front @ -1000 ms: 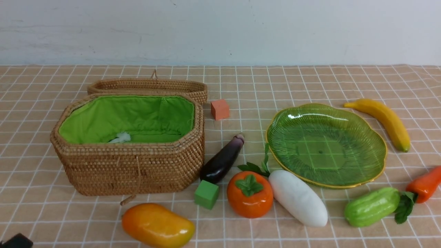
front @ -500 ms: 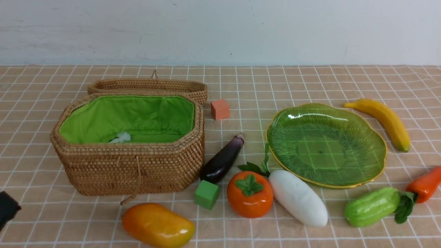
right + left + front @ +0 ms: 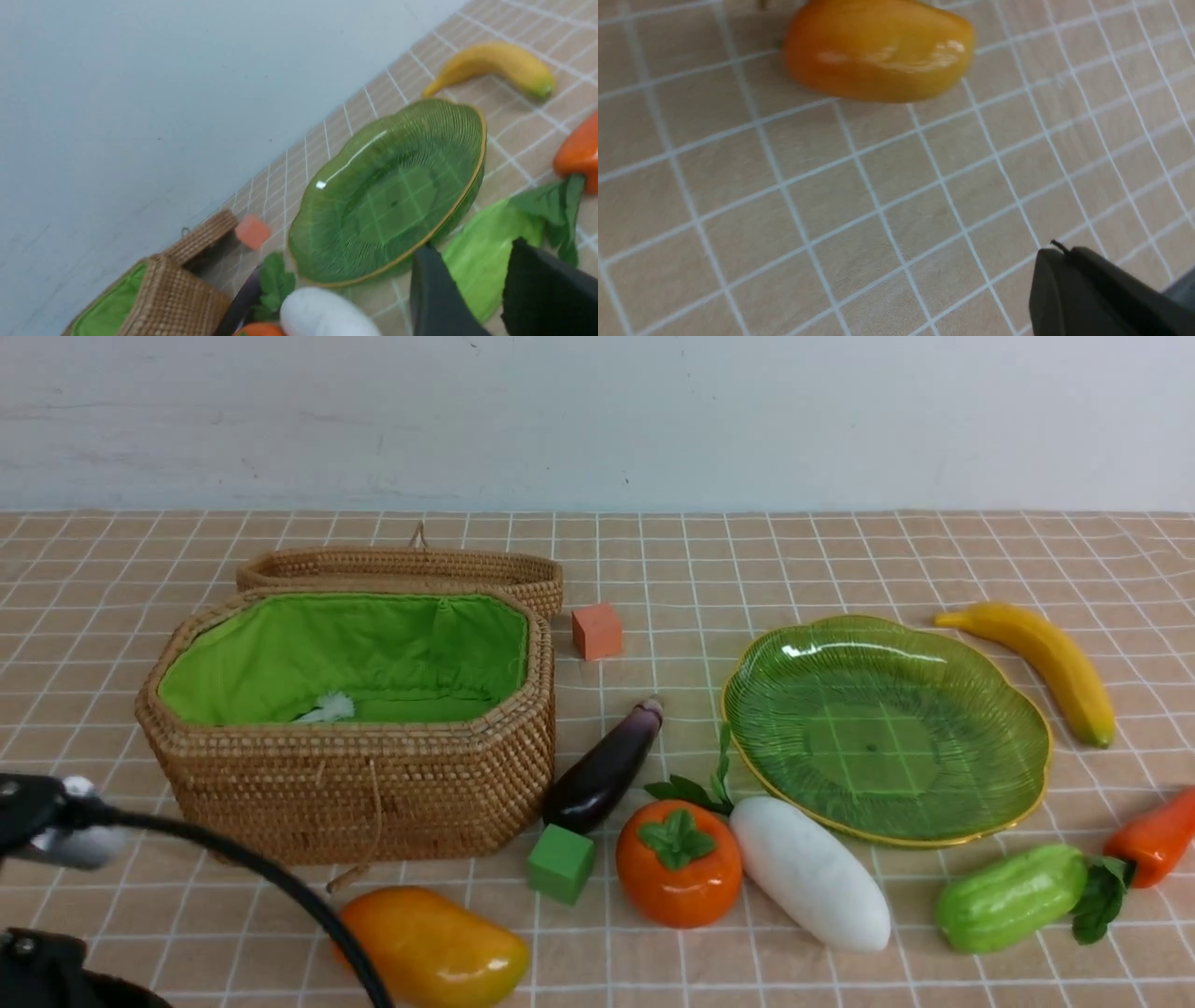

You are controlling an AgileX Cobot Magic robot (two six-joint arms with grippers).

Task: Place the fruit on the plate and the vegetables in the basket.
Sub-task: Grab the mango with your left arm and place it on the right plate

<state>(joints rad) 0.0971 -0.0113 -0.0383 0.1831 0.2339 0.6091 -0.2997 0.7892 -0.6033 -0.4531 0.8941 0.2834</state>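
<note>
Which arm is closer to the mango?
Left. The left end effector sits near the mango; the right end effector is far across, by the cucumber.

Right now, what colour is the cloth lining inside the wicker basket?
Bright green. The lining shows best in the front view.

We're seeing bright, even light over the front view, with only soft, short shadows under the basket [image 3: 373,793] and the plate [image 3: 887,737]. Over to the left wrist view: white glare streaks on the mango [image 3: 878,51], and everything looks a touch smeared. The right wrist view is soft too, a highlight on the plate's ribs, the right gripper [image 3: 472,249] blurred up close.
</note>
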